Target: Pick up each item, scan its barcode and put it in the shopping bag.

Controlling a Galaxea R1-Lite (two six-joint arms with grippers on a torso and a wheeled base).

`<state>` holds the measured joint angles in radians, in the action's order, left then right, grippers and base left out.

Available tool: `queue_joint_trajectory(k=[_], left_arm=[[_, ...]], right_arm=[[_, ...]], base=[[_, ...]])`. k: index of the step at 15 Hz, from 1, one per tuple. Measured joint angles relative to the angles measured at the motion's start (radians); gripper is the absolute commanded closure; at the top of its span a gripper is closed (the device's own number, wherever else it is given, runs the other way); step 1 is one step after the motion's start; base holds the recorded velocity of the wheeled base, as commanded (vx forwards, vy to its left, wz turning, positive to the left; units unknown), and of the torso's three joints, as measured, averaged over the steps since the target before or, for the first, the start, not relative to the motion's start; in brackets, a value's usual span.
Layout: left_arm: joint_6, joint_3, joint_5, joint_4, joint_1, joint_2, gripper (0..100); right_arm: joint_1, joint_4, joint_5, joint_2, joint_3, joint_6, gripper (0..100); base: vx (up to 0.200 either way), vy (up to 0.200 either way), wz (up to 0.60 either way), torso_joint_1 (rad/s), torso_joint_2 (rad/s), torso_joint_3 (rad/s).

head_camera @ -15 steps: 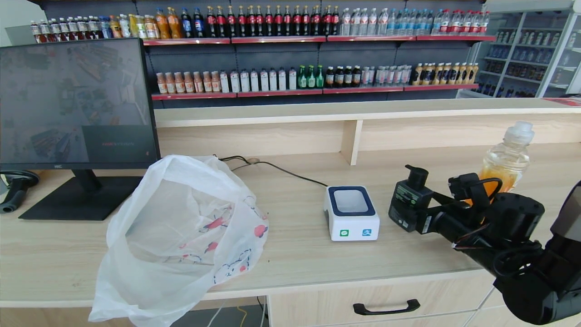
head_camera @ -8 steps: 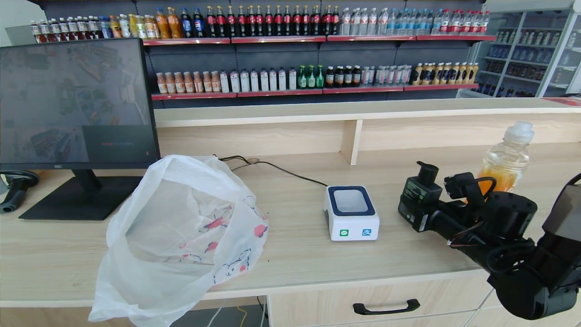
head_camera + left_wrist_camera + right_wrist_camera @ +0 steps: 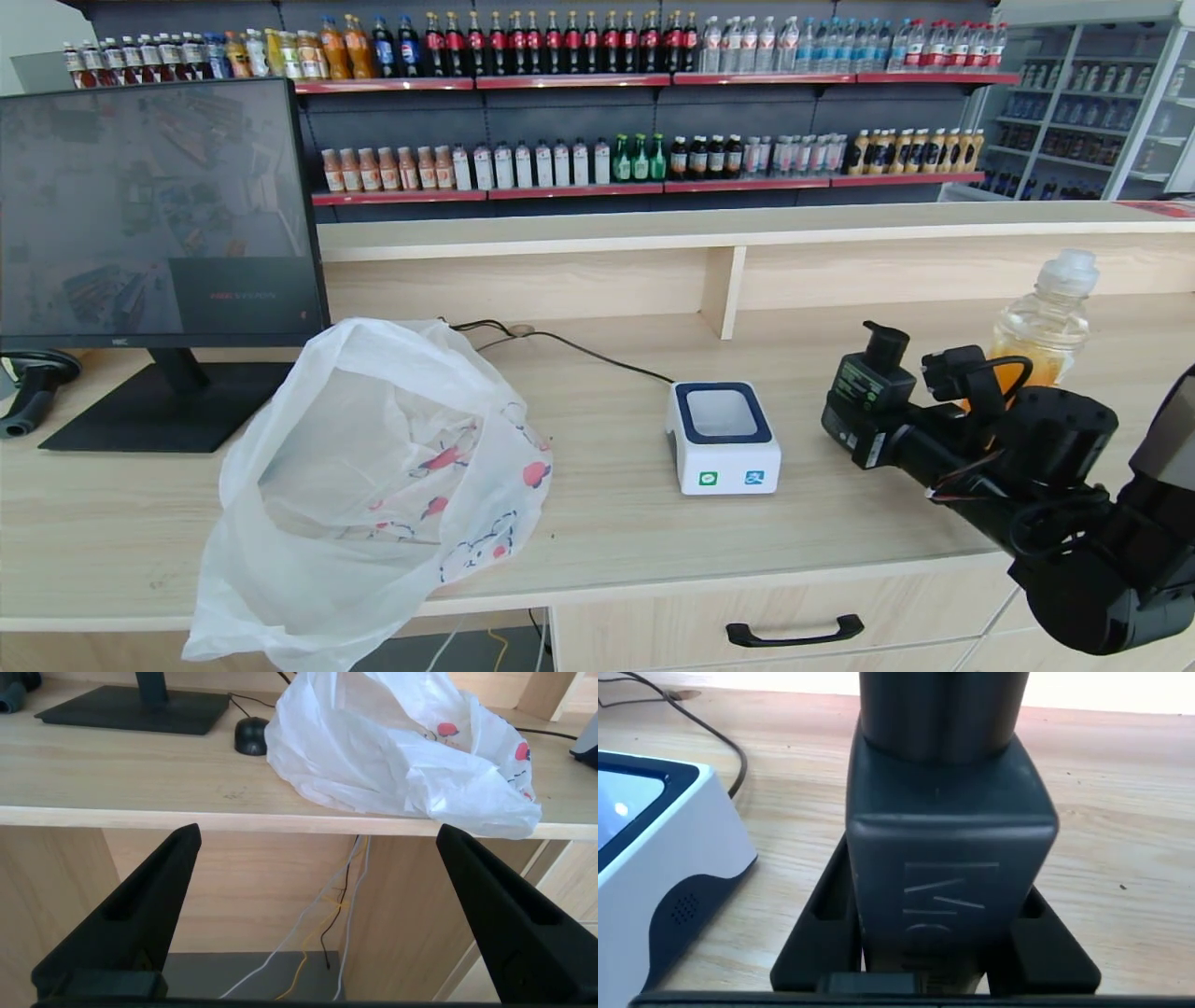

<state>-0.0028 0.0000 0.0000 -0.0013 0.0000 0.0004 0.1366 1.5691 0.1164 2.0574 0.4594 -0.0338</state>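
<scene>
My right gripper (image 3: 873,420) is shut on a small dark square bottle (image 3: 864,397) with a black cap, held above the counter just right of the white barcode scanner (image 3: 722,437). From the right wrist, the dark bottle (image 3: 948,849) sits clamped between the jaws, with the scanner (image 3: 654,849) beside it. A white plastic shopping bag (image 3: 373,476) with red prints lies open on the counter's left half. An orange drink bottle (image 3: 1041,327) stands behind my right arm. My left gripper (image 3: 313,924) is open near the counter edge, facing the bag (image 3: 402,747).
A monitor (image 3: 154,215) on a black stand occupies the far left, with a handheld scanner (image 3: 33,387) beside it. A cable (image 3: 569,347) runs from the scanner toward the back. A raised wooden ledge (image 3: 728,229) borders the counter's rear. A drawer handle (image 3: 794,635) sits below.
My right gripper has closed on the dark bottle, staying almost in place. The bag and scanner have stayed put.
</scene>
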Motion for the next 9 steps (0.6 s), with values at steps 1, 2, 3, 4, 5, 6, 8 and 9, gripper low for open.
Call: queue_joint_trajectory(k=[1,2,3,4,5,6,8,9], left_arm=[[0.000,0.000,0.000,0.000,0.000,0.000,0],[0.000,0.000,0.000,0.000,0.000,0.000,0],[0.000,0.000,0.000,0.000,0.000,0.000,0],[0.000,0.000,0.000,0.000,0.000,0.000,0],[0.000,0.000,0.000,0.000,0.000,0.000,0],[0.000,0.000,0.000,0.000,0.000,0.000,0],[0.000,0.000,0.000,0.000,0.000,0.000,0],[0.000,0.000,0.000,0.000,0.000,0.000,0]], right_arm=[[-0.001,0.000,0.000,-0.012,-0.006,0.000,100],[-0.004,0.000,0.000,-0.023,-0.011,0.000,100],[-0.006,0.000,0.000,-0.038,-0.020,0.000,100],[-0.006,0.000,0.000,-0.057,-0.033,0.000,100],[-0.007,0.001,0.000,-0.079,-0.045,0.000,100],[-0.006,0.000,0.000,-0.106,-0.061,0.000,100],[-0.004,0.001,0.000,-0.194,-0.123,0.001,100],[-0.001,0.001,0.000,-0.246,-0.163,0.002,100]], base=[[0.000,0.000,0.00,0.000,0.00,0.000],[0.000,0.000,0.00,0.000,0.00,0.000],[0.000,0.000,0.00,0.000,0.00,0.000],[0.000,0.000,0.00,0.000,0.00,0.000],[0.000,0.000,0.00,0.000,0.00,0.000],[0.000,0.000,0.00,0.000,0.00,0.000],[0.000,0.000,0.00,0.000,0.00,0.000],[0.000,0.000,0.00,0.000,0.00,0.000]])
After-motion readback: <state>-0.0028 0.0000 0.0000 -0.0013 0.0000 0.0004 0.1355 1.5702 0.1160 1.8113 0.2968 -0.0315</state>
